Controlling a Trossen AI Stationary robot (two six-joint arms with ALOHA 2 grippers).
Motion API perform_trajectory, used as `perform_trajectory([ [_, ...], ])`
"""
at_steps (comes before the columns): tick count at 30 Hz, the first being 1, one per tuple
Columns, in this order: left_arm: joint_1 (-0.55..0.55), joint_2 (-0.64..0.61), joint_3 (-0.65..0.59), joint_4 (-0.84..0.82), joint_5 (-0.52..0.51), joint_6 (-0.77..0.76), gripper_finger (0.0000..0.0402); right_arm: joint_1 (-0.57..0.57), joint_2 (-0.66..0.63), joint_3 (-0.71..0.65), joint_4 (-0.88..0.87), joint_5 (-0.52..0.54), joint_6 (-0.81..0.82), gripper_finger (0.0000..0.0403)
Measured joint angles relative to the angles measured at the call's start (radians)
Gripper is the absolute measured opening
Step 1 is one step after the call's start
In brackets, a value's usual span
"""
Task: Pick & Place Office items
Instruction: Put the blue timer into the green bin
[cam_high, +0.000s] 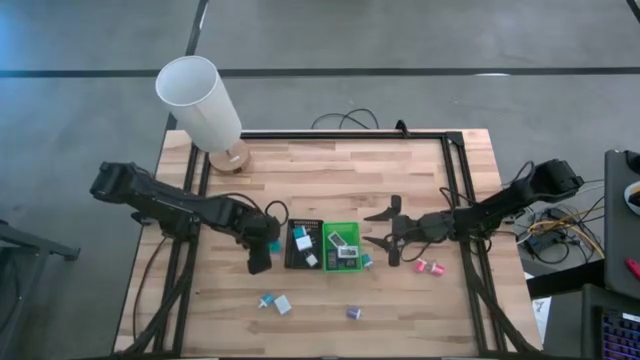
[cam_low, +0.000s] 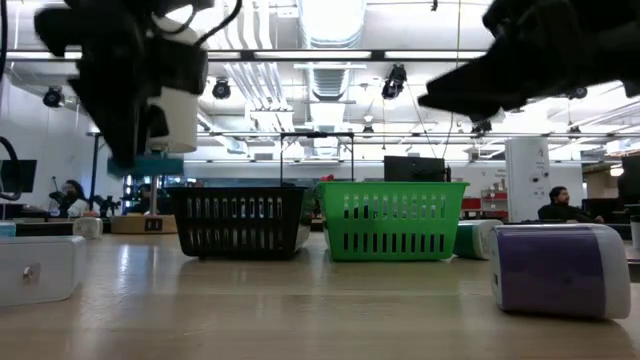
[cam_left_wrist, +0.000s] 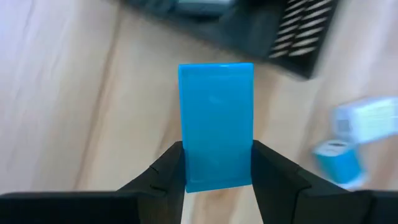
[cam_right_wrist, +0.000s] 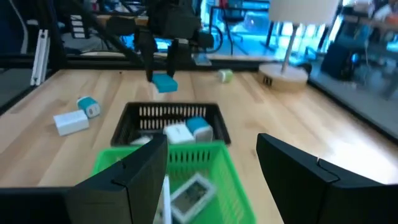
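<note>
My left gripper hangs just left of the black tray, shut on a teal block, also seen as the teal block in the right wrist view. My right gripper is open, its fingers spread just right of the green tray. The black tray holds white and teal pieces; the green tray holds a grey-white piece. Loose on the table lie a teal cylinder, a white block, a purple block and two pink pieces. My left gripper pinches the teal block by its two long sides near one end, one finger on each side. The fingers come from above, pointing down. The block is lifted clear of the table and sticks out past the fingertips.
A tall white cylinder lamp stands on a wooden base at the far left corner. A black frame rail runs along the far and right sides. Bare wood lies near the front edge. People sit in the room beyond.
</note>
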Motion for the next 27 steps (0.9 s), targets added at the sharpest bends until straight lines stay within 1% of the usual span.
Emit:
perform_trajectory([
  [4, -0.002, -0.012, 0.046, -0.007, 0.063, 0.018, 0.0142, 0.001, 0.002, 0.098, -0.132, -0.016, -0.066, 0.0244],
  [8, -0.004, -0.013, 0.093, -0.021, 0.091, 0.032, 0.0142, 0.0, 0.008, 0.208, -0.283, -0.008, -0.087, 0.0244],
  [13, -0.004, -0.012, 0.146, -0.045, 0.109, 0.055, 0.0142, 0.0, 0.008, 0.322, -0.389, -0.015, -0.077, 0.0244],
  [15, -0.004, -0.013, 0.163, -0.058, 0.132, 0.064, 0.0142, 0.0, 0.008, 0.356, -0.434, -0.025, -0.107, 0.0244],
  [18, -0.004, -0.014, 0.186, -0.063, 0.169, 0.074, 0.0142, 0.001, 0.008, 0.384, -0.5, -0.053, -0.193, 0.0242],
  [22, -0.002, -0.014, 0.22, -0.064, 0.225, 0.103, 0.0142, 0.001, 0.008, 0.389, -0.53, -0.061, -0.283, 0.0242],
  [27, 0.0, -0.014, 0.264, -0.064, 0.237, 0.126, 0.0142, 0.001, 0.008, 0.372, -0.529, -0.061, -0.397, 0.024],
])
